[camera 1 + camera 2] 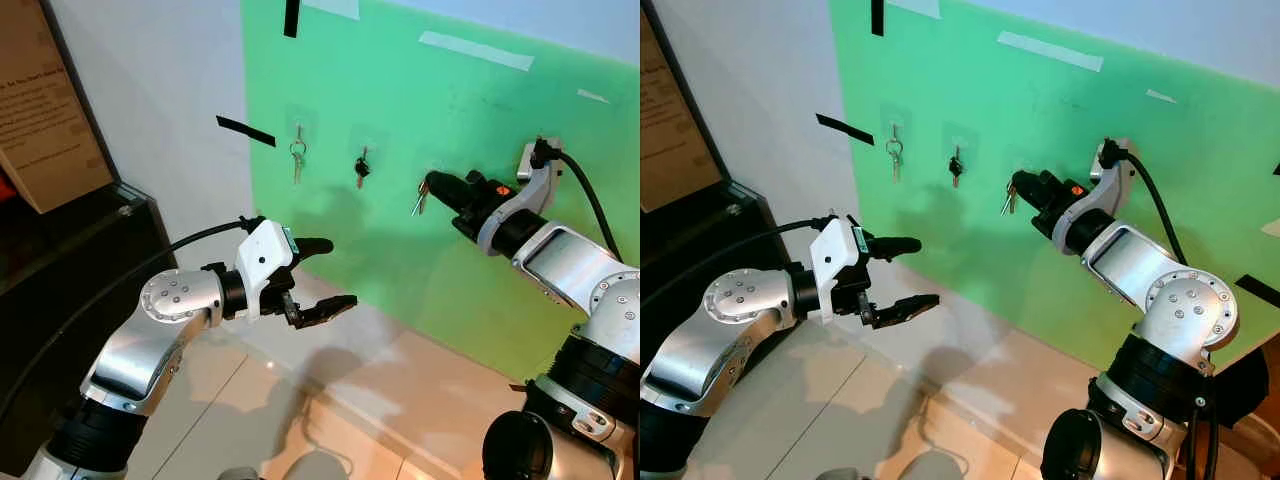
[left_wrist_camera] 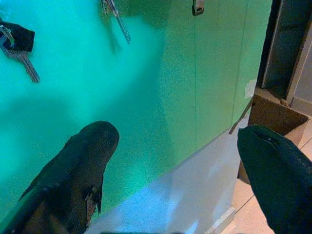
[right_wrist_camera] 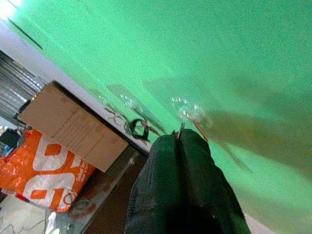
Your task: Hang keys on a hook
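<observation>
The right hand (image 1: 432, 186), pinched shut on a small silver key (image 1: 420, 199), holds it against the green wall panel (image 1: 400, 90) by a clear stick-on hook (image 3: 187, 111). The ring could miss the hook's tip, dropping on release. The left hand (image 1: 325, 272) hovers open.

Silver keys (image 1: 419, 203) dangling at clear hook (image 3: 187, 110) – green wall, pinched in fingers (image 3: 180, 161)
</observation>
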Controlling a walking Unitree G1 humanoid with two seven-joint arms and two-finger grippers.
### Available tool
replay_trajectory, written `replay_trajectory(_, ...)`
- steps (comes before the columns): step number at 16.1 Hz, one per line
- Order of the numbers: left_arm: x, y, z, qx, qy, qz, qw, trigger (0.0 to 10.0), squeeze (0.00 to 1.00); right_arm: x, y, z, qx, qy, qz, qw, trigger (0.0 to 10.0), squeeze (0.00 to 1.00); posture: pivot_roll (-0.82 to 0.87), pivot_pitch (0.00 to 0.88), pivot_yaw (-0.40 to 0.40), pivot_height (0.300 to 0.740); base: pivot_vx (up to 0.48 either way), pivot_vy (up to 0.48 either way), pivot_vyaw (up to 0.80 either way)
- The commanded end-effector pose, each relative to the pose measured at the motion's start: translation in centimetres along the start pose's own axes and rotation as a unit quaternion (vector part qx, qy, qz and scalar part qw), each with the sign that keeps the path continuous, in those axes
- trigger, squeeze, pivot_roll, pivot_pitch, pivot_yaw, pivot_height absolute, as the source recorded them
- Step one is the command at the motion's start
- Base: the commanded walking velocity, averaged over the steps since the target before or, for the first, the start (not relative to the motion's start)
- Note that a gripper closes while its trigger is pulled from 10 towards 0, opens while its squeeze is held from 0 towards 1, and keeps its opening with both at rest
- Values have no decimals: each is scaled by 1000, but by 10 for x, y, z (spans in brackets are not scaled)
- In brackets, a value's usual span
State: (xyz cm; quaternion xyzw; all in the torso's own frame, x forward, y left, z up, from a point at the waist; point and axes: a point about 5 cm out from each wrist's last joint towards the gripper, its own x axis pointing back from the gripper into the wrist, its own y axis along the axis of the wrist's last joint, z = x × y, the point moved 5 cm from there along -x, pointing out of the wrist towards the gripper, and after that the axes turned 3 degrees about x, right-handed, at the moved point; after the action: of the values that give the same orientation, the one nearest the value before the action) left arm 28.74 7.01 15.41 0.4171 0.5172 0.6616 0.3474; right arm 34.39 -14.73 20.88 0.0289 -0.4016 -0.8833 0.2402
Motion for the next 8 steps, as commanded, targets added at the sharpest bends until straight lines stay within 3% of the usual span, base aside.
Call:
replay_trajectory(1, -1, 1, -3, -2, -6, -1, 1000, 10000, 0, 2, 3, 3, 2, 3, -5, 1000, 10000, 0, 35, 0, -79, 740, 0, 0, 0)
replay_trajectory(8, -1, 0, -3, -1, -5, 1, 1000, 10000, 0, 0, -4, -26, -22, -71, 2, 997, 10000, 0, 35, 0, -79, 740, 0, 0, 0)
